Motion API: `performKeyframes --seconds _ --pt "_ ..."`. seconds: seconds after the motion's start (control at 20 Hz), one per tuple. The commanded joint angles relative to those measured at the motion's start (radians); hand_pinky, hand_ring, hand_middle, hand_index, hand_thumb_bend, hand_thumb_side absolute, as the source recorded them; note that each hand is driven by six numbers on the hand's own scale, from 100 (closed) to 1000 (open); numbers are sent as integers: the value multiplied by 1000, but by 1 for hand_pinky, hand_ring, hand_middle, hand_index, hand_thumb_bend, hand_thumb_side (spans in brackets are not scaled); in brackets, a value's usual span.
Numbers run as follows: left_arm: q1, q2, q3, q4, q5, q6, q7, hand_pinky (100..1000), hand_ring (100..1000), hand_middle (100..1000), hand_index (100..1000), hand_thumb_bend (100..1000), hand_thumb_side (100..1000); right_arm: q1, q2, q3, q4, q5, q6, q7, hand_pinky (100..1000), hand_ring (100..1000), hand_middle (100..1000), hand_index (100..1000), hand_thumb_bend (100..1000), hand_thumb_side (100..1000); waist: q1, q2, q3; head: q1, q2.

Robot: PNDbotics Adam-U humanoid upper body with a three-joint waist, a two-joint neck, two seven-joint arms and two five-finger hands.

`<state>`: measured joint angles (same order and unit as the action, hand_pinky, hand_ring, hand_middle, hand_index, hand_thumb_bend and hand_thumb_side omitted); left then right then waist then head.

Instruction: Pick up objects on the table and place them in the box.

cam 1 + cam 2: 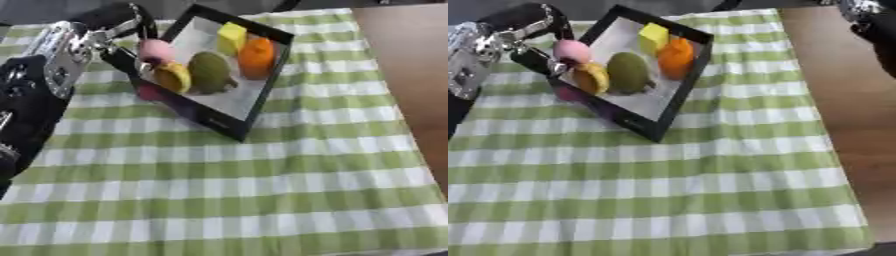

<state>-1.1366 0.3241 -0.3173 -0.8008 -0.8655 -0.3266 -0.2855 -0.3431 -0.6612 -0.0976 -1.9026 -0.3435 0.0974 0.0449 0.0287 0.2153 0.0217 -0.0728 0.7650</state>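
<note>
Pink and rounded, the smooth fruit [157, 49] sits in our left hand [131, 42], fingers curled round it over the black box's [254, 107] left rim; inside lie an orange [257, 57], a green oval fruit [210, 71], a yellow block [232, 37] and a yellow-orange fruit [174, 76]. Green-checked cloth [262, 190] lies beneath. Our right hand's [872, 20] fingers we cannot tell.

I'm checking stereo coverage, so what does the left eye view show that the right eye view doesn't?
Only the left eye view shows more of the black and silver left arm down the left side. Only the right eye view shows part of the right arm at the upper right corner. Both share the black shallow box, holding a yellow block, orange fruit and green fruit, on the green checked cloth.
</note>
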Motion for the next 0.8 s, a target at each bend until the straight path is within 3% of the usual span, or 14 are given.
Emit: performKeyframes --seconds 0.05,0.25,0.4,0.6,0.65,0.75,0.8 --pt "-15 5 12 -1 -11 -10 2 741 638 623 667 446 100 -14 -17 -6 -11 -4 0 4 995 827 718 765 145 364 7 -12 -1 4 5" --pt "-14 9 15 -31 -22 -12 9 824 784 796 857 797 387 -14 -16 -4 -10 -3 1 6 995 827 717 765 144 365 7 -13 -1 2 5" --pt "-17 21 15 -96 -58 5 37 834 808 807 865 871 409 -13 -15 -3 -9 -3 3 8 995 826 717 765 144 365 8 -15 1 -1 5" --pt "-2 42 24 -213 -36 47 72 805 742 748 828 654 337 -11 -16 -5 -8 -3 3 6 995 826 717 764 144 362 9 -21 6 -7 5" --pt "10 51 28 -255 -7 65 84 804 738 744 825 641 333 -10 -16 -6 -8 -4 2 5 995 826 717 764 144 361 8 -22 7 -9 5" --pt "54 77 51 -362 103 112 115 804 696 711 797 470 290 -8 -15 -10 -10 -6 0 -1 994 826 716 764 145 357 6 -25 14 -17 5" --pt "85 89 74 -422 177 144 137 815 655 675 774 323 282 -6 -14 -13 -11 -7 -1 -4 994 826 716 764 146 354 3 -26 19 -24 5"
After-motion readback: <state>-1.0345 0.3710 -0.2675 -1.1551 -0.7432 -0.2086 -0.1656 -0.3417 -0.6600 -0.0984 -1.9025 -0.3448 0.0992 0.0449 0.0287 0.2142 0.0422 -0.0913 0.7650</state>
